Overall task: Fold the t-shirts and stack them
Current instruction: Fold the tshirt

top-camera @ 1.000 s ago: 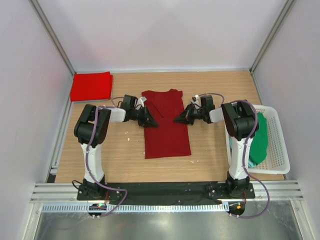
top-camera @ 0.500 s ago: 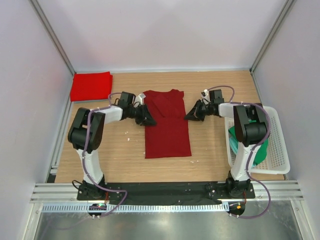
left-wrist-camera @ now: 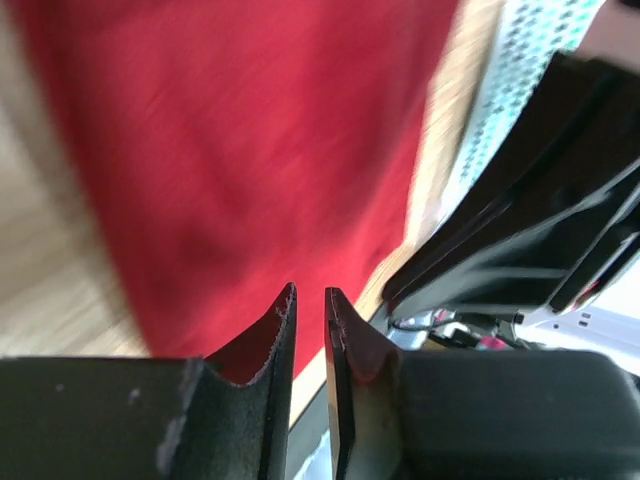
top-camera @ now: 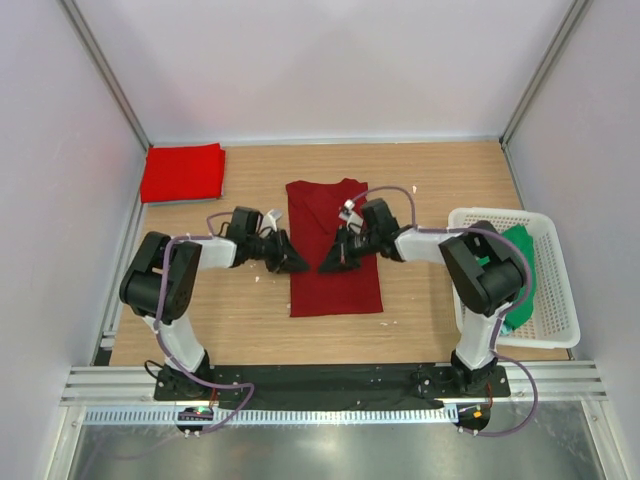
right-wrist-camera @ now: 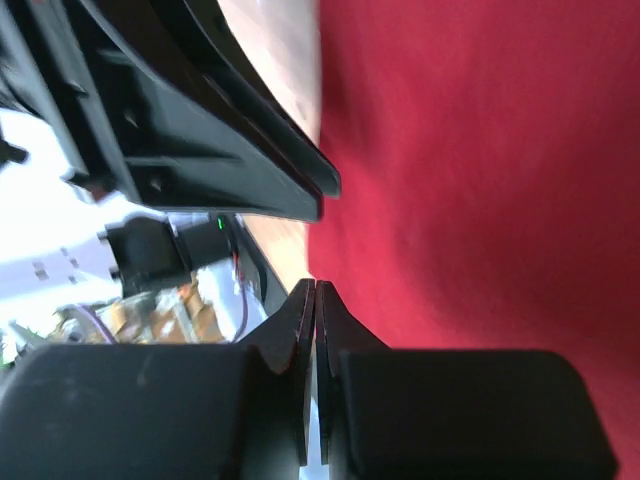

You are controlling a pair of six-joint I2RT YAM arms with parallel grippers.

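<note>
Shifted inward since earlier top frames: right gripper [top-camera: 325,267] now over dark maroon t-shirt [top-camera: 350,292] at table [top-camera: 430,190] centre, left gripper [top-camera: 297,266] at its left edge. Left wrist: fingers [left-wrist-camera: 272,340] nearly together, thin slit, grip undeterminable. Right wrist: fingers [right-wrist-camera: 292,328] pressed together, empty. Judged: repositioning for crosswise fold.

- left claw [left-wrist-camera: 308,300]: tips nearly together, thin slit, nothing seen in it
- red t-shirt [left-wrist-camera: 230,150]: blurred, flat on table [left-wrist-camera: 40,290]
- right claw [left-wrist-camera: 400,285]: black, just right of the tips
</note>
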